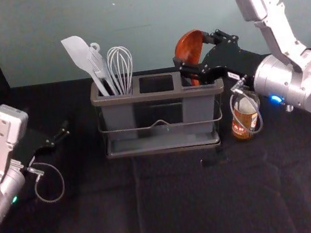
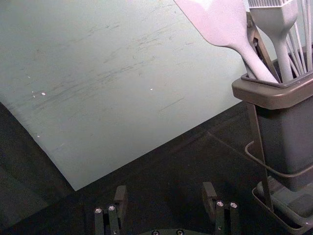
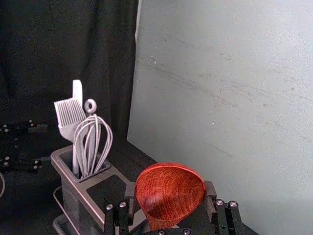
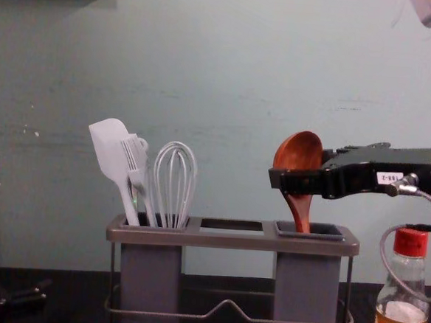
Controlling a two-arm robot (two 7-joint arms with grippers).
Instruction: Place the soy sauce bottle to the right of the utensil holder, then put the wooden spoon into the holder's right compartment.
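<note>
My right gripper is over the holder's right end, shut on the wooden spoon. In the right wrist view the spoon's bowl fills the gap of the right gripper. The chest view has the spoon nearly upright, its handle entering the right compartment; its lower end is hidden. The soy sauce bottle, red-capped, stands right of the utensil holder, below the right wrist. My left gripper is parked left of the holder; in its wrist view the left gripper is open and empty.
A spatula, a brush and a whisk stand in the holder's left compartment. The wall rises close behind the holder. A cable loop from the right wrist hangs around the bottle's front.
</note>
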